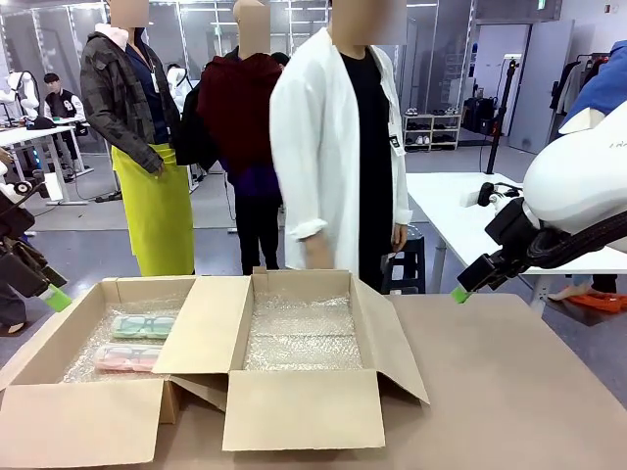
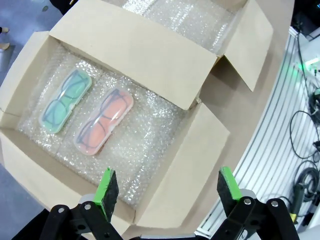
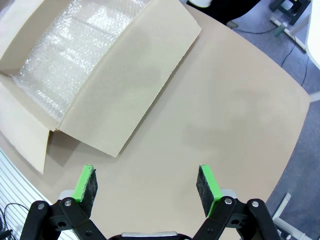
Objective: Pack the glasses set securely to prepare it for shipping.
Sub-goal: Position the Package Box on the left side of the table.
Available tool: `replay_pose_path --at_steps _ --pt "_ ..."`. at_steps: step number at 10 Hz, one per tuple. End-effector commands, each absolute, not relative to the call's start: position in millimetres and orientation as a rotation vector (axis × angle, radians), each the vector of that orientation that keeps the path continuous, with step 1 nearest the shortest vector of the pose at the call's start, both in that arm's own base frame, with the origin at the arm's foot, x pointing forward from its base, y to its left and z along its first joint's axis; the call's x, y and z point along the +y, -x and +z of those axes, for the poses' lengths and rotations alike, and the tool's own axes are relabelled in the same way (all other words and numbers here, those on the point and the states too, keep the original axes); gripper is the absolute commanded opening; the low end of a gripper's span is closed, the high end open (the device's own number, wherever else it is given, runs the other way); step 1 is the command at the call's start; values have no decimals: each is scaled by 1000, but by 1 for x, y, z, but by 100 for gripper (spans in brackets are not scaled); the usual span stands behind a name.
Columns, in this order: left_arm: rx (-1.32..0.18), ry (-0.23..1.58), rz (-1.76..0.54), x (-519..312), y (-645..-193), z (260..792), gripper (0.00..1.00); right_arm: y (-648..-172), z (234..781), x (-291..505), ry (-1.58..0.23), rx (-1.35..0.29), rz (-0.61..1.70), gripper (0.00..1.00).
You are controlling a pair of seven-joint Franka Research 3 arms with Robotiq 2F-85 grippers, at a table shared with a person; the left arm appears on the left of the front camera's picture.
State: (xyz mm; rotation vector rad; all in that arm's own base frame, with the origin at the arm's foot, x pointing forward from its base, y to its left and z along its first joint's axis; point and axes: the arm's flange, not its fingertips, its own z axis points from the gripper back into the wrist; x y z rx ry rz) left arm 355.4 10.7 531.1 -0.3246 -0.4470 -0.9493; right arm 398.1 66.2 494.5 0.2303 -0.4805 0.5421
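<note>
**Already nested: both cases lie in the box, nothing yet closed**

Plainly, the glasses set is inside the left cardboard box. The mint-green case and the pink case lie flat, side by side and just apart, on the bubble wrap that lines the bottom. In the front view the same pair sits in the left box, the mint-green case farther from the robot and the pink case nearer. No wrap covers them, and the flaps stand open.

A second open box stands just beside it on the right, touching it, lined with bubble wrap and holding nothing else that I can see. One of its flaps lies out over the brown table.

The left gripper hangs by the left edge of the left box, jaws spread wide and holding nothing. The right gripper hovers over bare table beside the second box, also spread wide and empty. A person in a white coat stands at the far side, hands off the boxes.

My reading: the placing step looks finished and the securing step has yet to start. The next move probably calls for cushioning over the cases, then folding the flaps; cardboard flaps tend to spring back, so one arm may need to hold while the other folds.
</note>
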Motion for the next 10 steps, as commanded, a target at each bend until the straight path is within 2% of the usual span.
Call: replay_pose_path --at_steps 1,10 --pt "-446 306 -944 11 -355 534 100 -399 496 68 -227 -475 539 100" --pt "-446 306 -944 11 -355 534 100 -399 496 68 -227 -475 539 100"
